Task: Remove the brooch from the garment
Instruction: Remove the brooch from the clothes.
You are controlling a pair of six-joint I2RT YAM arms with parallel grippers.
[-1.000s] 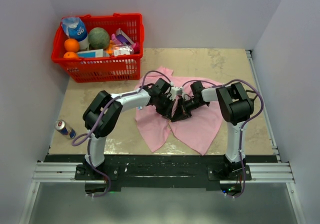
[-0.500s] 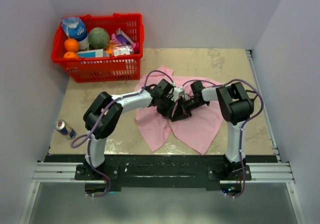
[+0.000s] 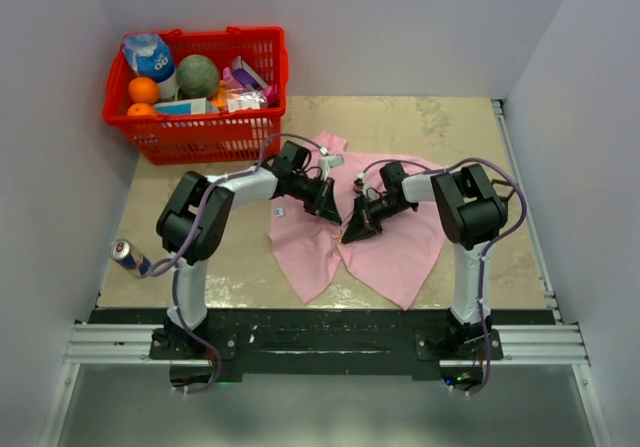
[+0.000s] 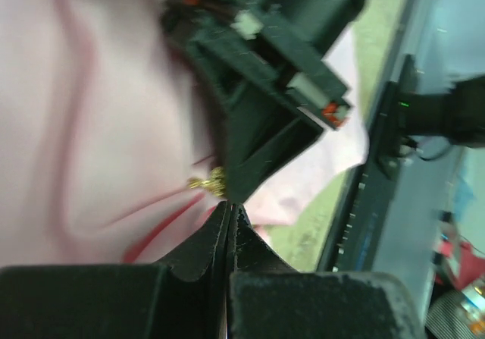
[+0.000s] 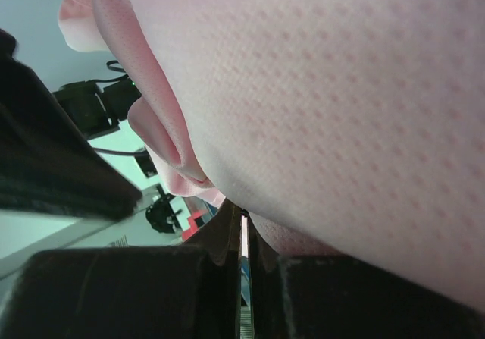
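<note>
My left gripper (image 4: 227,211) and right gripper (image 5: 242,229) are pinched shut; the brooch (image 4: 210,181) sits on the garment (image 4: 91,127), not yet off.

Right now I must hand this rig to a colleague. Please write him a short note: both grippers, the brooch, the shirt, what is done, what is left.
Left gripper: shut, tips raised above the brooch; I cannot tell whether it grips it.
Right gripper: shut, tips against the shirt, close beside the brooch.
Shirt: lies rumpled under both grippers.
Done: both grippers are at the brooch.
To do: check whether the brooch is free of the cloth, then lift it away.
</note>
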